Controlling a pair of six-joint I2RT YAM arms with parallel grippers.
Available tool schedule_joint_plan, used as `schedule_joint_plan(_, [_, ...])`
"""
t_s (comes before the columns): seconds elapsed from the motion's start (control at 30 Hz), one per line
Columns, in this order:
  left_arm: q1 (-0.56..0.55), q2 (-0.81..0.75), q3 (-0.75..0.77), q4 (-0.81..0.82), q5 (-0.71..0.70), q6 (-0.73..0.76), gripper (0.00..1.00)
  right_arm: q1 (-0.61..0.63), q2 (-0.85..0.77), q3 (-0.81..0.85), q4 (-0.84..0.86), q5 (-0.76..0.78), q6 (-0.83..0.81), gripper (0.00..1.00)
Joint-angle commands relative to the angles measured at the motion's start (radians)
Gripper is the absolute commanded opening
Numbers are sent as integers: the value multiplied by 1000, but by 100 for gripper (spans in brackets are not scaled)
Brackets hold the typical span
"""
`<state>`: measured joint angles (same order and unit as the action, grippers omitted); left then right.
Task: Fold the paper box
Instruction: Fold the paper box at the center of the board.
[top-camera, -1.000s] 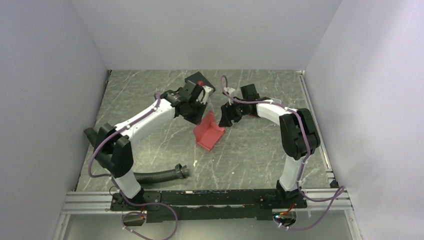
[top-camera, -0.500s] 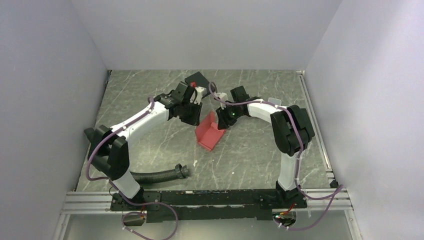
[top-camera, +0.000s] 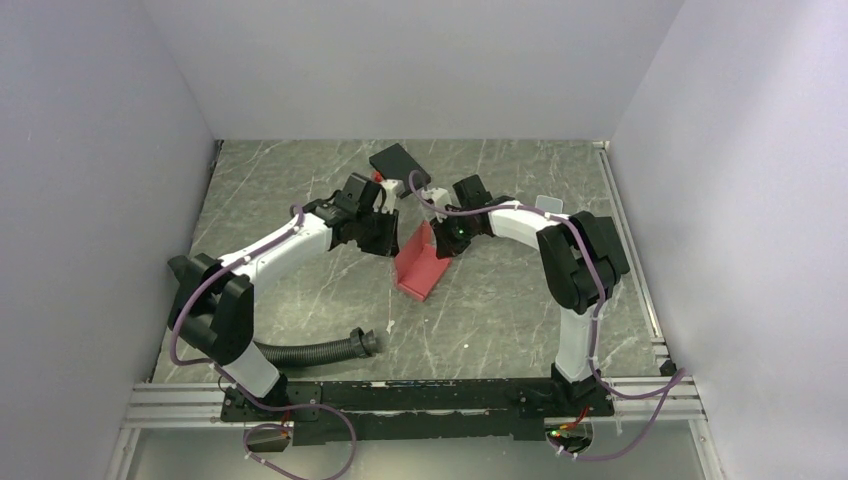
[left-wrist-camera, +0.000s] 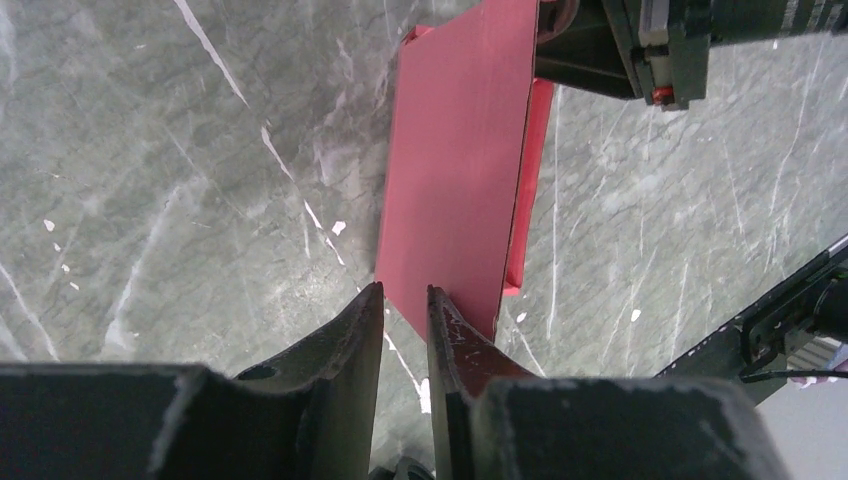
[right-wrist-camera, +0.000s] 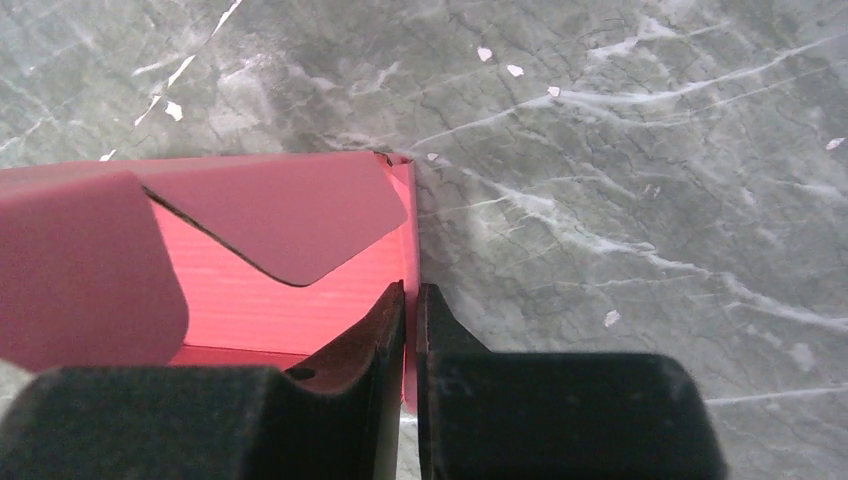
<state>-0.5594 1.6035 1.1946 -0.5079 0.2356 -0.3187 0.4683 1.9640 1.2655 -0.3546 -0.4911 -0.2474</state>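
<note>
1. The paper box (top-camera: 418, 268) lies mid-table (top-camera: 500, 300) between the two grippers. It is half formed: the base panel is flat and one long wall is raised on its left side.
2. Within the last second the right gripper (right-wrist-camera: 410, 292) has moved in to the box's far end and closed from a wide spread. Its jaws now pinch the thin edge of the end wall, beside the rounded flaps (right-wrist-camera: 290, 215).
3. The left gripper (left-wrist-camera: 405, 292) has shifted only slightly along the raised wall. Its jaws stand a narrow gap apart at the panel's near corner. They do not clamp the card.
4. The box itself has not shifted.
5. Assessment: the far end is now engaged, so the end wall can probably be raised next. The flaps are not yet tucked.
</note>
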Motion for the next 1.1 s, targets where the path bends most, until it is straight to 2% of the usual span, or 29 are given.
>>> schedule_joint_plan(0.0, [8, -36, -19, 94, 47, -54, 27, 26, -33, -23, 64, 97, -6, 6])
schedule_joint_plan(0.07, [9, -36, -31, 115, 63, -70, 27, 35, -44, -39, 81, 129, -1, 0])
schedule_joint_plan(0.23, [12, -53, -69, 176, 93, -112, 28, 65, -90, -92, 149, 239, -1, 0])
schedule_joint_plan(0.4, [27, -132, -133, 228, 51, -142, 31, 105, -116, -132, 196, 364, -6, 0])
schedule_joint_plan(0.57, [46, -318, -282, 326, -17, -178, 47, 135, -113, -142, 215, 485, -9, 0])
schedule_joint_plan(0.7, [50, -455, -398, 403, -25, -200, 53, 176, -121, -169, 252, 592, -48, 0])
schedule_joint_plan(0.87, [52, -502, -506, 499, 23, -229, 57, 211, -101, -176, 263, 652, -93, 0])
schedule_joint_plan(0.9, [51, -495, -510, 533, 34, -222, 64, 215, -97, -173, 256, 655, -95, 0])
schedule_joint_plan(0.93, [51, -486, -514, 552, 49, -215, 89, 215, -94, -170, 248, 654, -94, 0])
schedule_joint_plan(0.97, [50, -476, -517, 565, 54, -211, 98, 215, -91, -168, 243, 650, -95, 0])
schedule_joint_plan(1.07, [51, -449, -524, 619, 55, -195, 99, 210, -91, -160, 224, 607, -84, 0])
